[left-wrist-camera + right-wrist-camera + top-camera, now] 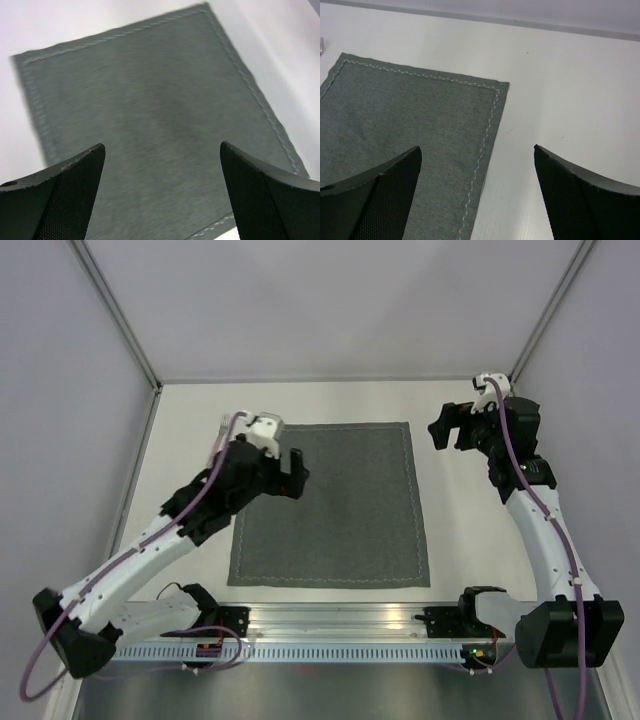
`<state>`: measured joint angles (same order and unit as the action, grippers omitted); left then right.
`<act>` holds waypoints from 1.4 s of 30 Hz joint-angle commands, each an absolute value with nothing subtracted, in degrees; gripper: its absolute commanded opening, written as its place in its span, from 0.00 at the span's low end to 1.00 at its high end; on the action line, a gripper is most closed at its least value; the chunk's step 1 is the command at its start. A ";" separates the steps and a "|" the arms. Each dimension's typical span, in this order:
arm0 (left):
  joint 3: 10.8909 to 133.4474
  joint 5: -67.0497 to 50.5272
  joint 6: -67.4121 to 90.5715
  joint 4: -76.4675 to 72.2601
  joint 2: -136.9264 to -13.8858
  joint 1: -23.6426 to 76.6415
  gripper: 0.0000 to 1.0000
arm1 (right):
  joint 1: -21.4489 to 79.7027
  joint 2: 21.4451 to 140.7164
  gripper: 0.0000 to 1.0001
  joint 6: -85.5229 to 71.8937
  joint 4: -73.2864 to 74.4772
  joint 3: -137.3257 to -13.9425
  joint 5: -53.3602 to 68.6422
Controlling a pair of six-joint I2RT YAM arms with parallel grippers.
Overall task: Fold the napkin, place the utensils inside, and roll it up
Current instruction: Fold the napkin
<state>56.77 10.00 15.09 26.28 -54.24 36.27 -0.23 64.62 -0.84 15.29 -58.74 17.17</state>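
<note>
The napkin (330, 505) is a dark grey cloth lying flat and unfolded in the middle of the table, with a pale stitched line along its edges. My left gripper (290, 472) hovers open over its far left part; the left wrist view shows only cloth (160, 100) between the fingers of that gripper (162, 145). My right gripper (452, 425) is open just off the far right corner. In the right wrist view its fingertips (478, 147) straddle the napkin's stitched edge (485, 140). A small silvery tip (321, 45) at the frame's left edge may belong to the utensils, which show only partly beside my left arm in the top view.
The table (470, 530) is white, with grey walls on three sides and metal corner posts (115, 310). An aluminium rail (330, 625) carrying both arm bases runs along the near edge.
</note>
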 commanded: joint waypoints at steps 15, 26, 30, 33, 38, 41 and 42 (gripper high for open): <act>60.99 22.41 12.22 -10.78 -94.82 76.63 0.93 | -3.52 74.35 0.98 -6.94 21.71 -80.16 18.37; 63.98 17.40 10.20 -21.00 -107.30 84.37 0.73 | -4.04 73.65 0.98 -6.24 20.30 -77.34 17.58; 65.13 17.14 8.97 -22.15 -110.12 85.08 0.69 | -3.96 73.57 0.98 -6.33 20.13 -76.99 17.75; 66.53 17.05 7.82 -21.54 -111.97 85.52 0.68 | -3.96 73.56 0.98 -6.24 20.13 -76.82 17.93; 69.07 17.66 6.16 -19.95 -114.87 86.13 0.67 | -4.04 73.30 0.98 -6.33 20.04 -76.46 18.19; 70.57 18.72 5.36 -18.81 -116.45 86.31 0.66 | -4.13 73.30 0.98 -6.50 20.04 -76.38 18.63; 70.84 18.98 5.36 -18.63 -116.80 86.40 0.65 | -4.04 73.39 0.98 -6.59 20.04 -76.38 18.72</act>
<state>67.85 17.89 8.38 -17.87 -115.39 85.69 -3.68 74.72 -4.78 20.43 -76.53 18.33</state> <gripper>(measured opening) 0.661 0.979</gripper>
